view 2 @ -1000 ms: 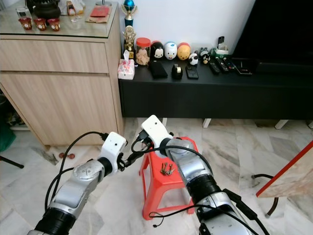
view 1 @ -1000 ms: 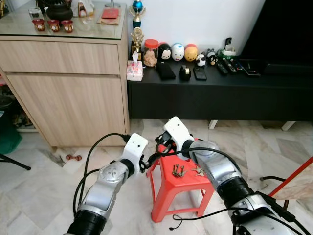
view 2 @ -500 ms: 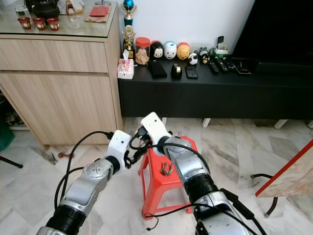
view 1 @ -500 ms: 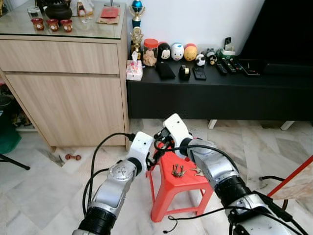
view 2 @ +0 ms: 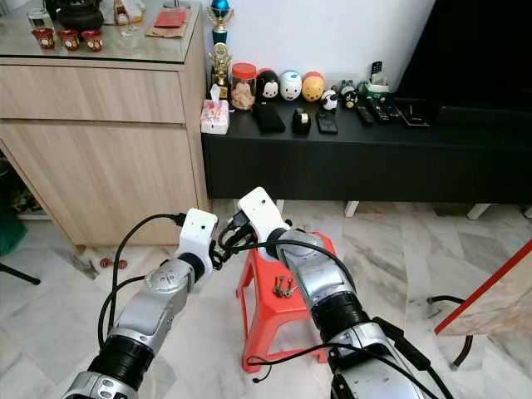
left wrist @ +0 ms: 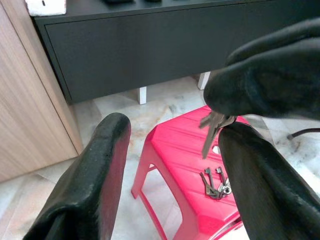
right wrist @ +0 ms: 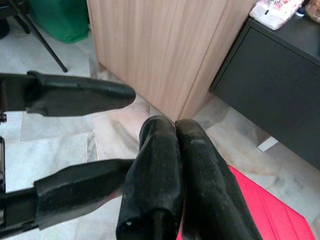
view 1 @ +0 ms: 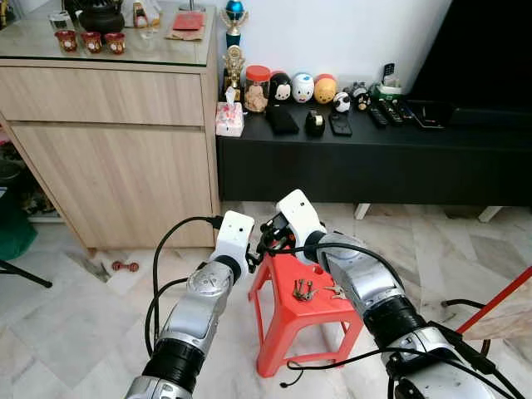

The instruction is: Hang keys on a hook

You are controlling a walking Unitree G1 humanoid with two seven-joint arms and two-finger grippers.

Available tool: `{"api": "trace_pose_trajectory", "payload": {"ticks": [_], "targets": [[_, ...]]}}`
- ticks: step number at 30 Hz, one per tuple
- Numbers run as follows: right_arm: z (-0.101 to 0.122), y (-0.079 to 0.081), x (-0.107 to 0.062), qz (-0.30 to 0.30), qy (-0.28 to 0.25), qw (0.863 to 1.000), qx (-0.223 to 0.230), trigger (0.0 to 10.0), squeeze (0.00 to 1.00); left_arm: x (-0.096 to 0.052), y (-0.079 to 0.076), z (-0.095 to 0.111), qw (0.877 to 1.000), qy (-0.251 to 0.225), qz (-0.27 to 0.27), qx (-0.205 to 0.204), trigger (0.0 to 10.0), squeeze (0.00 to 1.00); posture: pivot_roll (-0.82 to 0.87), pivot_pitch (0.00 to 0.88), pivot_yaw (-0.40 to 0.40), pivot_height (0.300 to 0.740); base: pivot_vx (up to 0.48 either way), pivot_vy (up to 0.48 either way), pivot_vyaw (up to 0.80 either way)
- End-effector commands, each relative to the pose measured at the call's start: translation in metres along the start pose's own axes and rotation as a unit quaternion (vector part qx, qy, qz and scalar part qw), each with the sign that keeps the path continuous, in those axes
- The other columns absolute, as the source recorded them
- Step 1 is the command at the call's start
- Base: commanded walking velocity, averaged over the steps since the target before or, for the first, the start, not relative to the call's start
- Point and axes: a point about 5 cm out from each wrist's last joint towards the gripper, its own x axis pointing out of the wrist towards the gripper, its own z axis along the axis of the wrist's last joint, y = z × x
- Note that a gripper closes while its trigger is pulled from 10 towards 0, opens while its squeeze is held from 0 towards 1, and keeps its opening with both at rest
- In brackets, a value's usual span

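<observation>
My right gripper (view 1: 268, 238) is shut on a small bunch of keys (left wrist: 213, 131), which dangles from its fingertips above the far left corner of a red plastic stool (view 1: 287, 320). The shut fingers (right wrist: 175, 165) press tight together. My left gripper (left wrist: 175, 129) stands open just beside them, one finger (left wrist: 97, 180) on each side of the hanging keys, not touching them. A second bunch of keys (view 1: 302, 290) lies on the stool top, with another small key piece (view 1: 337, 291) to its right.
A wooden cabinet (view 1: 108, 125) with a glass top stands at the left. A low black TV bench (view 1: 374, 158) with figurines, remotes and a tissue box runs along the wall behind the stool. A green bin (view 1: 12, 220) sits at far left. Marble floor surrounds the stool.
My left arm has reached forward and up, so its open fingers now flank the right gripper's tips. The right gripper has lifted slightly with the keys still in it.
</observation>
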Motion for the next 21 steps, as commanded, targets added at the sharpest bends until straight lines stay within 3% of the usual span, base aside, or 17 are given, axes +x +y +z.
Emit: {"api": "trace_pose_trajectory", "payload": {"ticks": [1,12,21], "targets": [[0.004,-0.004,0.000,-0.007,-0.005,1.000,0.005,10.0,0.00,0.003,-0.004,0.004,1.000,-0.008,-0.006,-0.004,10.0,0.00,0.03,0.000,-0.124,0.740,0.000,0.000,0.00],[0.005,-0.004,0.001,-0.008,-0.005,1.000,0.006,10.0,0.00,0.003,-0.015,0.004,0.999,-0.010,-0.034,-0.014,10.0,0.00,0.03,0.000,-0.125,0.740,0.000,0.000,0.00],[0.005,-0.002,0.001,-0.006,-0.007,1.000,0.008,10.0,0.00,0.004,-0.014,0.002,0.999,-0.008,-0.025,-0.019,10.0,0.00,0.03,0.000,-0.123,0.740,0.000,0.000,0.00]]}}
